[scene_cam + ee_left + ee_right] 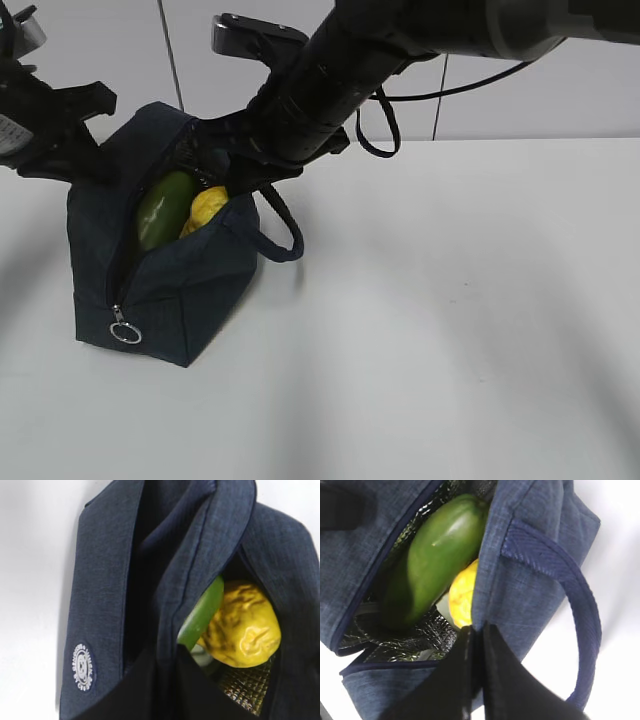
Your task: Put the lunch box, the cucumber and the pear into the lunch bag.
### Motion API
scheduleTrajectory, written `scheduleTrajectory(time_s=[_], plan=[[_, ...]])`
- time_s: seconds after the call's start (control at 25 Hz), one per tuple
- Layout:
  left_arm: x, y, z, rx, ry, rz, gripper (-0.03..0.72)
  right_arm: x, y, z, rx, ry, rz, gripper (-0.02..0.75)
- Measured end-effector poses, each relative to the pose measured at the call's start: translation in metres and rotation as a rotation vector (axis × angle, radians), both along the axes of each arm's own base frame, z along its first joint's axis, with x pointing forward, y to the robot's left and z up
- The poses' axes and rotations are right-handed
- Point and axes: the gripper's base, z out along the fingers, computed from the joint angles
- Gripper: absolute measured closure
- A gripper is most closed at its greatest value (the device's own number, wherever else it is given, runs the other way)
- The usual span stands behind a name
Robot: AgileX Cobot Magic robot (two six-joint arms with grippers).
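Ring pull [125, 333]: hanging silver at the zipper's end, lower left of the exterior frame, nearest the camera.
Lunch bag [190, 280]: standing on the white worktop [450, 330] at the left of the exterior frame, mouth gaping toward the upper left, silvery lining [245, 687] showing inside.
Cucumber [437, 555]: lying inside the bag, filling the upper middle of the right wrist frame, resting against the lining.
Pear [242, 625]: sitting inside the bag just beside the cucumber, touching it, yellow and lumpy at right of centre in the left wrist frame.
Lunch box: cannot tell; only a pale sliver under the fruit, too hidden to name.
Strap handle [570, 600]: looping off the bag's outer wall at the right of the right wrist frame.
Left tool [165, 652]: closed tight, pinching the bag's fabric edge at the bottom of the left wrist frame.
Right tool [477, 635]: closed narrow, nipping the bag's opposite rim at bottom centre of the right wrist frame.
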Motion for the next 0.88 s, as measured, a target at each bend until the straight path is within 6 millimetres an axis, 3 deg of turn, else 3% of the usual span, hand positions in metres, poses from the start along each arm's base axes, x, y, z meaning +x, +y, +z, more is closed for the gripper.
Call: scheduleTrajectory(time_s=[0.44,0.88], plan=[[-0.001,-0.013,0.006,-0.132,-0.013,-0.046,0.676,-0.003,-0.012,0.014,-0.119,-0.089,0.027,0.725],[-0.018,-0.078,0.007,-0.129,-0.03,-0.225,0.677,-0.009,-0.034,0.027,-0.313,-0.111,0.016,0.726]])
